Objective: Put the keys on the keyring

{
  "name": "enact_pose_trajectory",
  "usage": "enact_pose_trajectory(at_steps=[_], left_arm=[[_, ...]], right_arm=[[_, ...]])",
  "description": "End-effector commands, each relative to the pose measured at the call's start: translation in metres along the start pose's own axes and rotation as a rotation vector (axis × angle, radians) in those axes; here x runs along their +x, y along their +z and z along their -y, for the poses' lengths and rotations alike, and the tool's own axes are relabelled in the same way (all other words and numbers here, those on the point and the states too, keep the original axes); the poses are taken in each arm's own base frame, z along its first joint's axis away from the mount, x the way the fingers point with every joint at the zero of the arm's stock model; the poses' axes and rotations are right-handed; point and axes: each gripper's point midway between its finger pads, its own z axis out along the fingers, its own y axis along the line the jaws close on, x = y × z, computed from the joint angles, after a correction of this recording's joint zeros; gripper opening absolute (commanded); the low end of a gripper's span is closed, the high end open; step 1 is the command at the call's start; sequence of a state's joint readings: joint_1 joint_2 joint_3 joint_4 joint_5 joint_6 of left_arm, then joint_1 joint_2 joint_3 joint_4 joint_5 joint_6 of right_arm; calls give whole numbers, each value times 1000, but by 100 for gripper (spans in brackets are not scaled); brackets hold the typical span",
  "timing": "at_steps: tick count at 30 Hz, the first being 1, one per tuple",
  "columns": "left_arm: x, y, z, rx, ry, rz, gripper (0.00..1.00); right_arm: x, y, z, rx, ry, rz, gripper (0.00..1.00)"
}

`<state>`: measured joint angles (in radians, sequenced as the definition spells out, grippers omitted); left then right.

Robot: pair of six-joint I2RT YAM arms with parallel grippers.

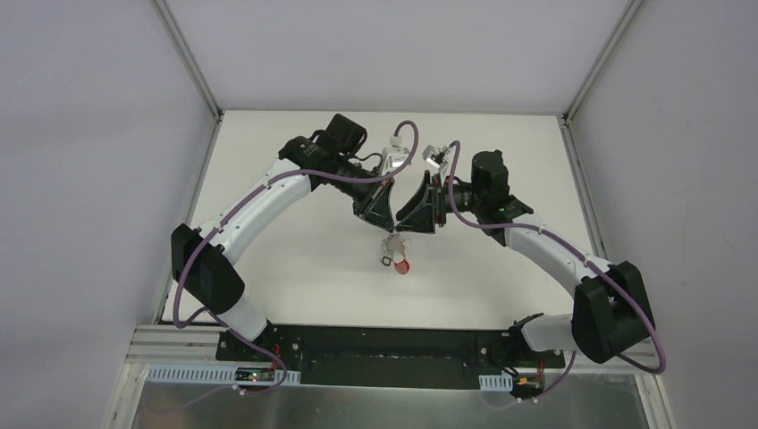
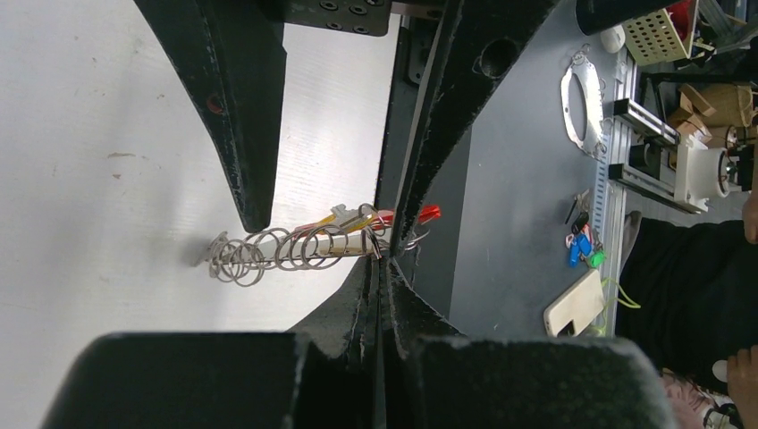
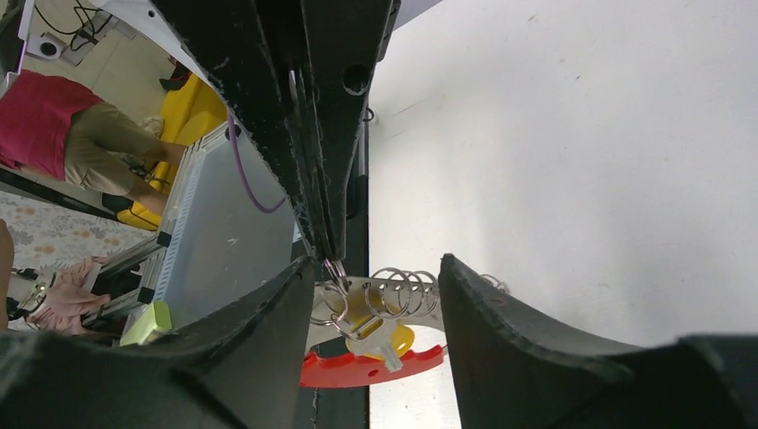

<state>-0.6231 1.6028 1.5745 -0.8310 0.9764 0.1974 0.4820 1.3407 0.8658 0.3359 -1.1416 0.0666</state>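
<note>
so the left gripper is pinched tight on what looks like the thin wire side of the keyring, holding the bundle over the table, dead centre between both arms (can't tell if the far end touches down). the keys and a chain of little rings hang off it. the right gripper is partway wide, fingers either side of the bundle, gripping nothing. all light, hard, slick metal that'll swing and twist, so i'd grab a key by its flat plastic head, not the blade
</note>
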Motion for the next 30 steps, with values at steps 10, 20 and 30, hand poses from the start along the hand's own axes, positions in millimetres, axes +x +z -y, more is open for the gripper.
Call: enact_pose_trajectory(at_steps=[10, 20, 30], left_arm=[[-5, 0, 16, 55, 38, 25, 0], [-6, 0, 13, 55, 34, 26, 0], [-7, -1, 11, 51, 29, 30, 0]], right_arm=[[-19, -2, -17, -58, -96, 23, 29], [-15, -3, -24, -105, -98, 3, 26], [-11, -1, -29, -135, -92, -13, 22]])
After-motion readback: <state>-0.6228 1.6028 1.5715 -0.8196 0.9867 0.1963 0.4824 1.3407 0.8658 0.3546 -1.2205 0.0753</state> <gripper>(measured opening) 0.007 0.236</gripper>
